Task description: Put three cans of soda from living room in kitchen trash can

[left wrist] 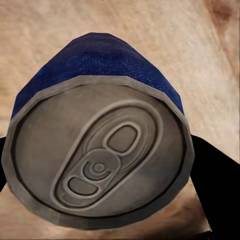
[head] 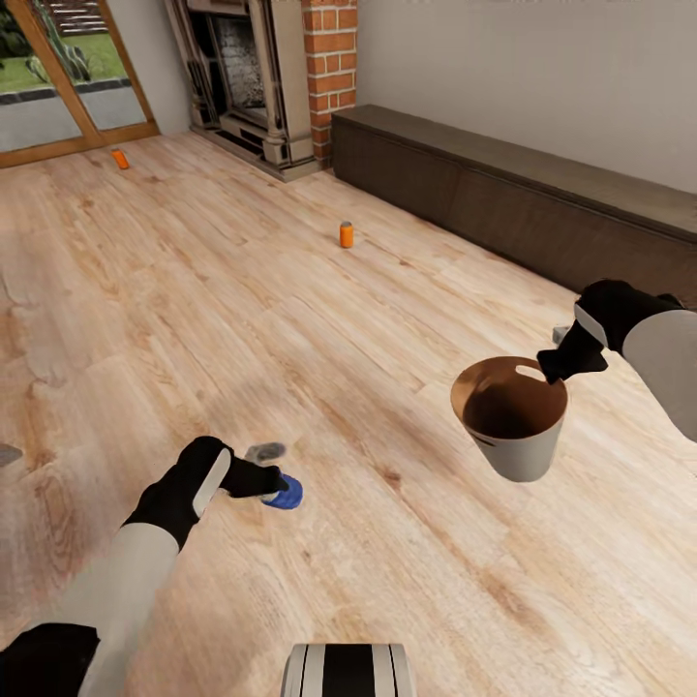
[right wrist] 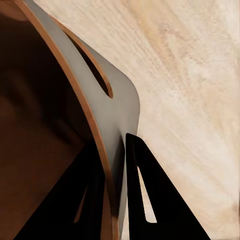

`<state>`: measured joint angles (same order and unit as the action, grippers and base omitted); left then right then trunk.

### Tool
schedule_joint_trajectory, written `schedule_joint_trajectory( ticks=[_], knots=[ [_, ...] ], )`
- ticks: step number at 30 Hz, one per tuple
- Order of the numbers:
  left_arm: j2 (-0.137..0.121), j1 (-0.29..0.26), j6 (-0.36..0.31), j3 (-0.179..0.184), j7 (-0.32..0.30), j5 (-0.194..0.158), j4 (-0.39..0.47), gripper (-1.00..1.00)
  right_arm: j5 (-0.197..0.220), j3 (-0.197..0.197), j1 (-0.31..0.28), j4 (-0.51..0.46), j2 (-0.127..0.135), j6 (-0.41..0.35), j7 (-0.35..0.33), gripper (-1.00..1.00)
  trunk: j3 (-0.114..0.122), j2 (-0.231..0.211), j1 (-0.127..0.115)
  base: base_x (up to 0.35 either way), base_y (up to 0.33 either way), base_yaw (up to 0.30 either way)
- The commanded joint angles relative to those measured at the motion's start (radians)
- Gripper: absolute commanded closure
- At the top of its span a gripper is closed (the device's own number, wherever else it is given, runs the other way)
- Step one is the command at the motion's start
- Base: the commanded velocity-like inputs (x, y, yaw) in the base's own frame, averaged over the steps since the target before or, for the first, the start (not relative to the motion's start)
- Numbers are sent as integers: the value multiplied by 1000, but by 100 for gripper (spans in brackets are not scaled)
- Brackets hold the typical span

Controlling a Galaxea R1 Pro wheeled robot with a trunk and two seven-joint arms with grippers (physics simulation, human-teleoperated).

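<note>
Down at seven o'clock the left gripper clamps the blue can by its sides, its grey top facing the wrist. Right gripper pinches the bin by its rim, mouth up, presumably ready to receive. Orange cans wait at twelve and eleven.

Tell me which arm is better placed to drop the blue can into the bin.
Left. The left gripper is already shut on the blue can, so it likely only has to carry it across. The right gripper is occupied, pinching the rim of the trash can held above the wood floor.
</note>
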<state>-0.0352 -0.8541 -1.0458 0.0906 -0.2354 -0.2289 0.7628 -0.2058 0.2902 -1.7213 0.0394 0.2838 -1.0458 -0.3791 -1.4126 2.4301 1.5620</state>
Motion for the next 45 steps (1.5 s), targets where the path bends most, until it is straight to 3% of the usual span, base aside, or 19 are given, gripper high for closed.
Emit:
schedule_joint_trajectory(
  ticks=[1, 3, 7, 8, 9, 14, 15, 18, 22, 25, 27, 28, 30, 31, 33, 36, 37, 42, 45],
  knots=[
    [-6, -21, -1, 0, -10, -10, 0, 100, 8, -4, 4, 0, -5, -1, -3, 100, 3, -7, -4, 0, 0, 0],
    [-30, -63, -1, 1, -50, -16, 0, 100, 9, -7, 15, 0, -25, -1, -3, 100, 10, -21, -12, 0, 0, 0],
    [-110, -136, -1, 2, -188, -22, -20, 100, 12, -9, 45, -3, -54, -1, -7, 100, 22, -49, -27, 0, 0, 0],
    [-122, -154, -1, 3, -208, -22, -37, 100, 13, -10, 50, -3, -60, -1, -8, 100, 25, -56, -31, 0, 0, 0],
    [-145, -223, -1, 4, -249, -23, -123, 100, 13, -11, 70, -4, -84, -1, -10, 100, 28, -63, -35, 0, 0, 0],
    [-179, -386, -1, 6, -286, -22, -344, 100, 13, -12, 139, -15, -149, -1, -12, 100, 44, -98, -54, 0, 0, 0],
    [-192, -443, -1, 8, -292, -21, -395, 100, 13, -12, 158, -18, -168, -1, -12, 100, 47, -105, -58, 0, 0, 0],
    [-197, -490, -1, 8, -295, -21, -418, 100, 13, -12, 174, -20, -195, -1, -12, 100, 57, -126, -69, 0, 0, 0],
    [-190, -558, -1, 6, -299, -22, -428, 100, 13, -12, 179, -22, -207, -1, -12, 100, 69, -154, -85, 0, 0, 0],
    [-172, -613, -1, 5, -301, -23, -431, 100, 14, -12, 181, -22, -216, -1, -12, 100, 79, -175, -96, 0, 0, 0],
    [-145, -651, -1, 6, -301, -23, -432, 100, 14, -12, 182, -23, -222, -1, -12, 100, 85, -189, -104, 0, 0, 0],
    [-109, -681, -1, 7, -301, -22, -435, 100, 14, -12, 182, -23, -230, -1, -12, 100, 88, -196, -108, 0, 0, 0],
    [-81, -694, -1, 7, -301, -22, -437, 100, 14, -13, 183, -23, -239, -1, -12, 100, 94, -210, -115, 0, 0, 0],
    [-49, -701, -1, 8, -301, -21, -437, 100, 14, -13, 183, -23, -251, -1, -12, 100, 97, -217, -119, 0, 0, 0],
    [-16, -706, -1, 9, -301, -21, -438, 100, 14, -14, 185, -23, -263, -1, -12, 100, 104, -231, -127, 0, 0, 0],
    [55, -712, -1, 15, -302, -19, -440, 100, 14, -14, 189, -23, -280, -1, -12, 100, 110, -245, -134, 0, 0, 0],
    [67, -713, -1, 22, -302, -18, -440, 100, 14, -14, 190, -24, -282, -1, -12, 100, 110, -245, -134, 0, 0, 0],
    [131, -715, -1, 135, -302, -16, -443, 100, 14, -16, 196, -34, -287, -1, -12, 100, 110, -245, -134, 0, 0, 0],
    [152, -715, -1, 162, -302, -15, -444, 100, 13, -18, 202, -45, -286, -1, -12, 100, 110, -245, -134, 0, 0, 0]
  ],
)
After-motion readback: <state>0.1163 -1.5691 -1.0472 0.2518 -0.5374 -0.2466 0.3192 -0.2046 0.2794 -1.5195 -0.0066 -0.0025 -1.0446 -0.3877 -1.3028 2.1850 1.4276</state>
